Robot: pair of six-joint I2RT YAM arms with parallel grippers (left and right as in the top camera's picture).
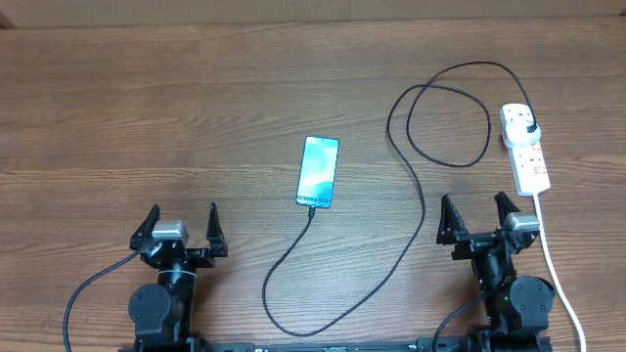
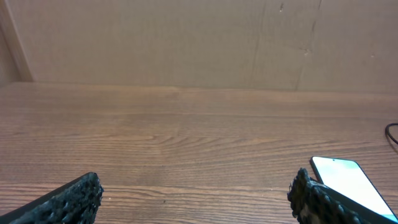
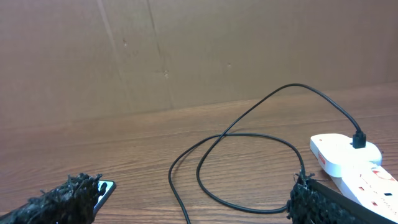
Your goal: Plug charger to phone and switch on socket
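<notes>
The phone (image 1: 318, 172) lies flat in the middle of the table, its screen lit light blue, white band at its near end. The charger's black cable (image 1: 423, 210) runs from the phone's near end, loops down and right, then curls up to the black plug (image 1: 529, 128) seated in the white socket strip (image 1: 525, 148) at the right. My left gripper (image 1: 181, 224) is open and empty at the front left. My right gripper (image 1: 479, 215) is open and empty at the front right, just left of the strip. The phone's corner shows in the left wrist view (image 2: 348, 182), the strip in the right wrist view (image 3: 351, 158).
The strip's thick white cord (image 1: 556, 269) runs down past the right arm to the table's front edge. A brown cardboard wall (image 2: 186, 43) stands behind the table. The arms' own black cables trail at the front.
</notes>
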